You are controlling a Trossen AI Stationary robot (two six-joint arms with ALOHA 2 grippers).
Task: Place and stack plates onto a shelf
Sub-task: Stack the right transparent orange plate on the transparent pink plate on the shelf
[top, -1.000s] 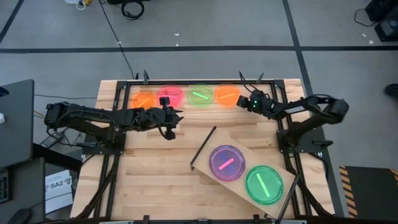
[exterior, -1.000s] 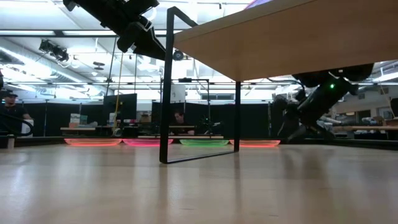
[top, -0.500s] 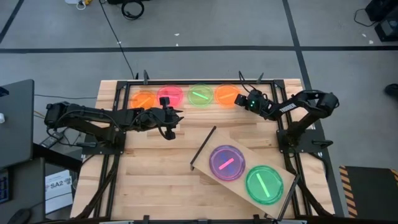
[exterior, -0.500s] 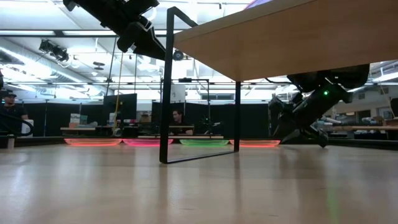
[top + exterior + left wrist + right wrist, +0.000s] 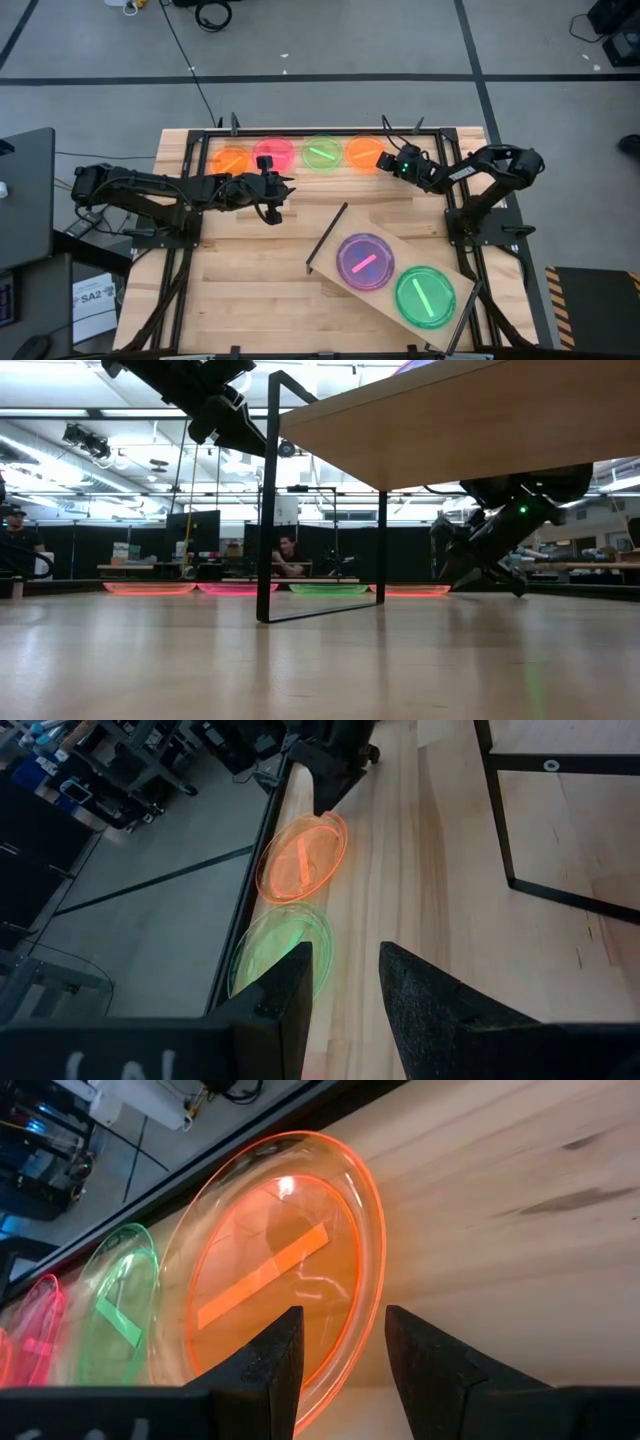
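Four plates lie flat in a row along the table's far edge: orange (image 5: 231, 160), pink (image 5: 272, 155), green (image 5: 322, 154) and orange (image 5: 364, 152). The shelf (image 5: 400, 262) stands slanted at the near right and carries a purple plate with a pink streak (image 5: 364, 261) and a green plate (image 5: 425, 297). My right gripper (image 5: 386, 161) is open and low at the right-hand orange plate's (image 5: 280, 1270) right rim. My left gripper (image 5: 281, 194) is open, raised above the table near the pink plate, holding nothing. My right gripper (image 5: 340, 1355) stands open at the orange plate's right rim (image 5: 372, 1230), coming slanting down from the table's right. One finger (image 5: 262, 1365) shows over the rim's edge; whether it touches the plate I cannot tell.
The shelf's black legs (image 5: 268, 500) stand on the table's middle right. Bare planks (image 5: 250, 270) lie near and left of the shelf. A black frame runs along the table's far edge (image 5: 300, 133). A person (image 5: 288, 555) sits in the room beyond.
My right gripper has moved a short way toward the table's left and down, closing on the right-hand orange plate, most of it in the first half second. The plates and shelf have kept still.
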